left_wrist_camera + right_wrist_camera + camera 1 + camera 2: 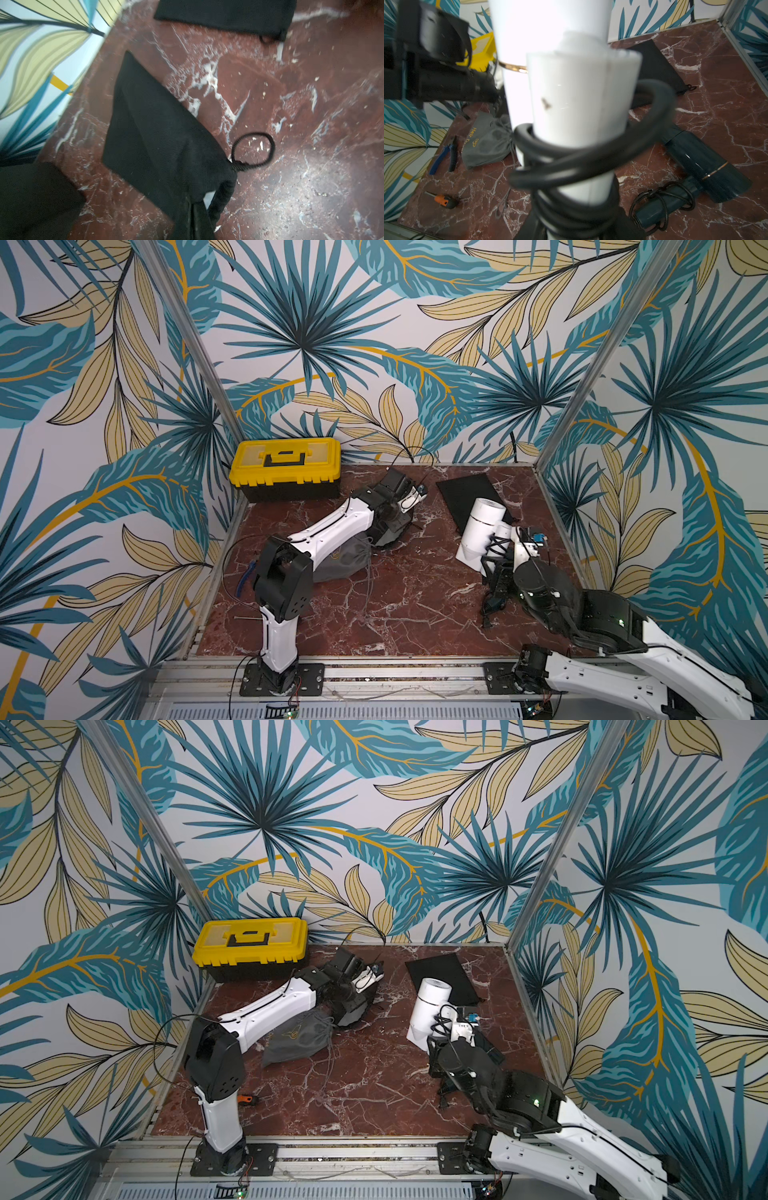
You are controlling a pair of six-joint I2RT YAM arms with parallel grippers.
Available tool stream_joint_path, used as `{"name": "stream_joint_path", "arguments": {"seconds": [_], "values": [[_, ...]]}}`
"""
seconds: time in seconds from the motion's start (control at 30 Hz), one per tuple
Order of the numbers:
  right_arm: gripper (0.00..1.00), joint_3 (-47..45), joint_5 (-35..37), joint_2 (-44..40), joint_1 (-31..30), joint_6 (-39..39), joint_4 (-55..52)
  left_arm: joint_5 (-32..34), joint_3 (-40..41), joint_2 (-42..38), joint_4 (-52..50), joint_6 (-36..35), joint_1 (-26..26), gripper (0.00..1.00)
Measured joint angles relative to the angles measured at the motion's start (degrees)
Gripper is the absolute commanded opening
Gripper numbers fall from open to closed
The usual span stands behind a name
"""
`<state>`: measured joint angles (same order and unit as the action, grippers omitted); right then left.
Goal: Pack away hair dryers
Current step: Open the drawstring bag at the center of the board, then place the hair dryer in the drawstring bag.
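Where the left gripper (pixel 388 531) hangs near the yellow plastic toolbox (pixel 286 464), its jaws are pinched tight on the mouth of a black woven drawstring pouch (pixel 158 141). Further right, the right gripper (pixel 496 570) clasps the cord-wrapped handle of a white plastic T-shaped hair dryer (pixel 482 531), held off the red marble table (pixel 415 605). A dark teal plastic hair dryer (pixel 704 166) lies on the table beneath that arm.

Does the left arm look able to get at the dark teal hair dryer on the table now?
Probably not. The left gripper is shut on the black pouch, and the dark teal hair dryer lies beside the right gripper, which holds the white hair dryer.
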<state>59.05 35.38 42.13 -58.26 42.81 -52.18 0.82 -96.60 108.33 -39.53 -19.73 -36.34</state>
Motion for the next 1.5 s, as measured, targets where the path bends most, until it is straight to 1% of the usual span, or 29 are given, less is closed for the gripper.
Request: {"name": "stream_joint_path", "arguments": {"seconds": [0.13,0.33,0.47,0.77,1.1,1.27,1.5], "values": [[0.0,-0.02,-2.95,3.3,0.0,-0.74,1.36,-2.64,-2.45,-1.84,-1.11,2.82,0.55,0.0],[0.0,-1.75,-5.88,4.87,0.0,-0.83,7.1,-7.96,-6.99,-2.01,-2.99,7.78,0.44,0.0],[0.0,-2.25,-7.69,7.69,0.0,-0.85,10.32,-10.62,-9.86,-1.99,-3.85,11.08,0.39,0.0],[0.0,-1.62,-11.45,14.49,0.0,-1.31,11.85,-14.49,-10.45,-1.99,-5.57,17.73,0.09,0.0],[0.0,-1.49,-12.72,19.71,0.0,-1.27,11.47,-15.06,-10.45,-2.71,-6.38,19.15,-1.55,0.0],[0.0,-1.29,-11.74,22.45,0.0,-1.27,9.97,-15.39,-10.4,-5.75,-6.6,19.21,-2.64,0.0],[0.0,0.35,-9.11,23.67,0.07,-1.27,7.23,-16.92,-9.64,-10.43,-6.49,19.26,-3.69,0.0]]}}
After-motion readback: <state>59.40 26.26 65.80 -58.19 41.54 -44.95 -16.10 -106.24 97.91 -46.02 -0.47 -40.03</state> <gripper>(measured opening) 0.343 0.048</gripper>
